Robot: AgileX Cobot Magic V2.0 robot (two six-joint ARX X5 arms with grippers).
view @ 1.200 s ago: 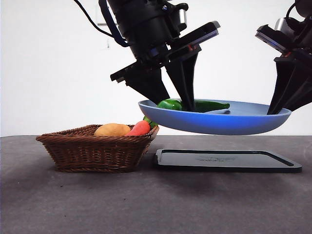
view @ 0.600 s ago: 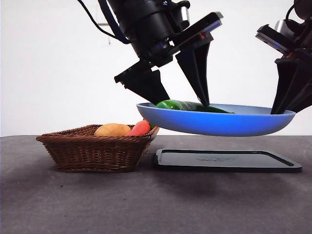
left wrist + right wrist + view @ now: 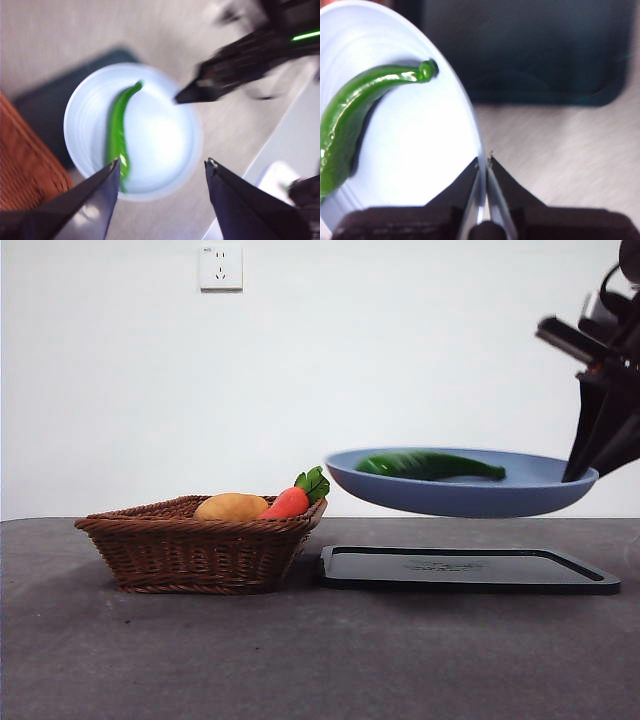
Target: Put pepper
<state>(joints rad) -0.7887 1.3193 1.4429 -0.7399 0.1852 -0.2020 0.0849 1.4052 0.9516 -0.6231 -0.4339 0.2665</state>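
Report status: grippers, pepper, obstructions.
Right gripper shut on blue plate rim, held above black tray. Left gripper open, above plate. Pepper lies on plate. Nothing in the way.

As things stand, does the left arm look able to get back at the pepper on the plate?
Probably yes: the pepper lies uncovered on the plate, below the open left tool; the right tool only pinches the rim.

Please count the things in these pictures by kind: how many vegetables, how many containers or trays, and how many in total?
Vegetables: 3 (pepper, carrot, potato)
Containers and trays: 3 (plate, basket, black tray)
Total: 6
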